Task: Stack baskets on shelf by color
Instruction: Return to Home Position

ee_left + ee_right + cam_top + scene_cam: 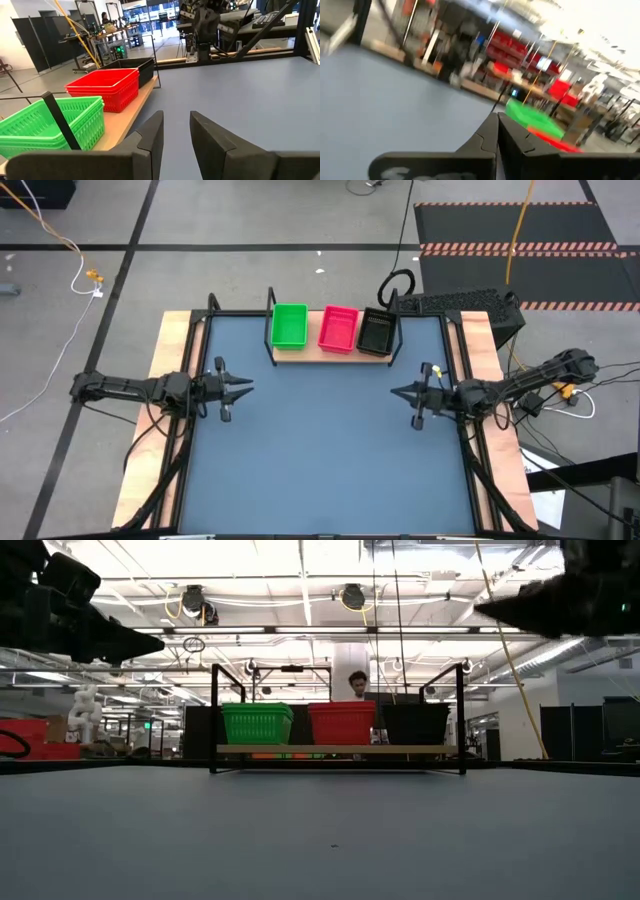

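Three piles of baskets stand side by side on the tan shelf (pixel 330 352) at the table's far edge: green (pixel 289 325) on the left, pinkish red (pixel 338 328) in the middle, black (pixel 375 333) on the right. The low view shows the same row, green (pixel 257 724), red (pixel 341 722), black (pixel 416 723). My left gripper (pixel 250 387) hovers above the table's left side, pointing right, with a small gap between its fingers (pixel 176 131). My right gripper (pixel 393 391) hovers at the right side, pointing left, shut and holding nothing (pixel 497 131).
The shelf's black rod frame (pixel 213 718) rises at both ends of the board. Wooden side rails (pixel 170 370) and black frame bars border the blue-grey tabletop (pixel 320 450). A person (pixel 357 686) stands in the room behind the shelf.
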Robot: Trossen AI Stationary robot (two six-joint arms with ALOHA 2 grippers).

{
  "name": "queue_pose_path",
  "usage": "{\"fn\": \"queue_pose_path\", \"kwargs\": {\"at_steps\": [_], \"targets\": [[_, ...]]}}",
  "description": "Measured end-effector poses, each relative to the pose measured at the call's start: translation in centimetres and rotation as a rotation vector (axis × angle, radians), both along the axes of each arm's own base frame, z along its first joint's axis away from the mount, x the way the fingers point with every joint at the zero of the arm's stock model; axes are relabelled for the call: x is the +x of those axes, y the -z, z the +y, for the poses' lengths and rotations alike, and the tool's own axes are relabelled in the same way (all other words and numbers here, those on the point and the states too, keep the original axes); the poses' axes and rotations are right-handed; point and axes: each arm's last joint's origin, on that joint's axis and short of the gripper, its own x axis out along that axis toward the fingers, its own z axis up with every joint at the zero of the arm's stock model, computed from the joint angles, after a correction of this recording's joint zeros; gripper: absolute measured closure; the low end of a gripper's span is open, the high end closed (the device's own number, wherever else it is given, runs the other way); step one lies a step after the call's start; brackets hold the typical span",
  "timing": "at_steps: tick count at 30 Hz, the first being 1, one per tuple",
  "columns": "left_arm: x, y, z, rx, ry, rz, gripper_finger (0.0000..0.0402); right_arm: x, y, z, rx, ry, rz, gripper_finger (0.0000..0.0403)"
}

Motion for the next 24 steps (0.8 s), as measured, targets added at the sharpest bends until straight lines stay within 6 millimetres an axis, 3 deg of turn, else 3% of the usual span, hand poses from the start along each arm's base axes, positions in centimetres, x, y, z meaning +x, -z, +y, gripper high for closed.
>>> {"fn": "queue_pose_path", "kwargs": {"at_steps": [5,11,19,24], "targets": [[0.0,0.0,0.0,-0.002,0.000,0.000,0.0305,-0.5,-1.9,0.1,0.090,-0.020,-0.197,0.0403],[0.0,0.0,0.0,-0.002,0.000,0.000,0.0305,-1.0,-1.4,0.2,0.110,0.087,-0.139,0.0403],[0.0,0.0,0.0,-0.002,0.000,-0.001,0.0305,-1.1,-1.9,1.0,0.136,-0.216,-0.191,0.0403],[0.0,0.0,0.0,-0.002,-0.001,-0.001,0.0305,-1.1,-1.9,1.1,0.130,-0.244,-0.191,0.0403]]}}
